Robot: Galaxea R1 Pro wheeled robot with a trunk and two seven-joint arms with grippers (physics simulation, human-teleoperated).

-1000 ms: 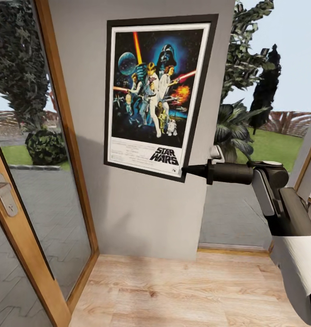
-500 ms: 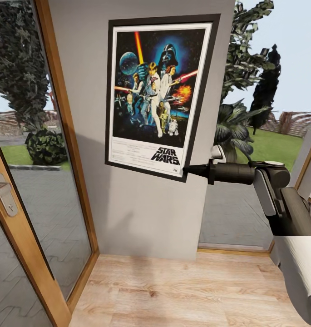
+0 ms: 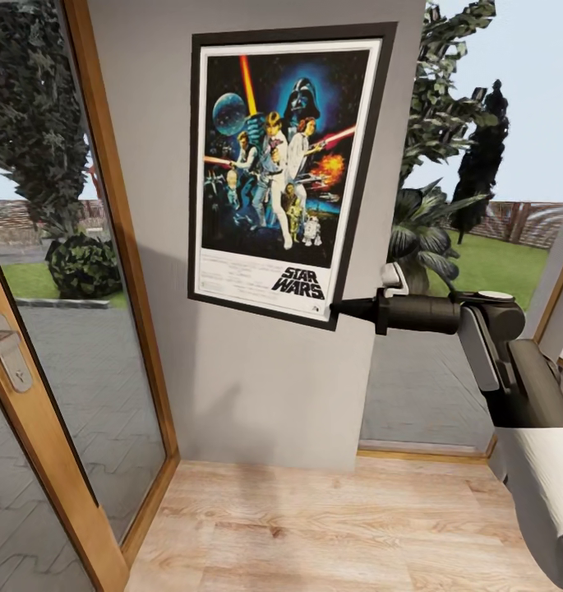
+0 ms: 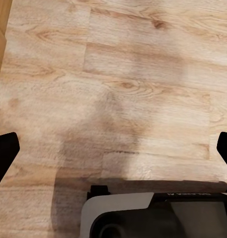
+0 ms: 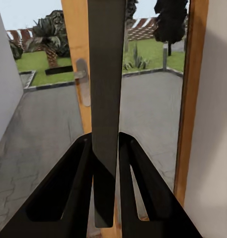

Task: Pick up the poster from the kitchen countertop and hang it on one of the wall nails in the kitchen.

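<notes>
Against the pale grey wall (image 3: 256,395) between the glass door (image 3: 76,345) and the garden window, the poster (image 3: 285,173) has risen a touch and squared up over the last second. The right gripper (image 3: 340,310) still pinches its lower right corner, fingers (image 5: 73,193) clenched on the frame edge. I judge it is being seated on a nail hidden behind it; the left gripper (image 4: 113,148) hangs spread over the wooden floor (image 4: 123,74).

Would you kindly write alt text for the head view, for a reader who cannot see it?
A framed Star Wars poster is held up against a grey wall, gripped at its lower right corner by the right hand. A glazed wooden door stands to the left, above a wood floor.
</notes>
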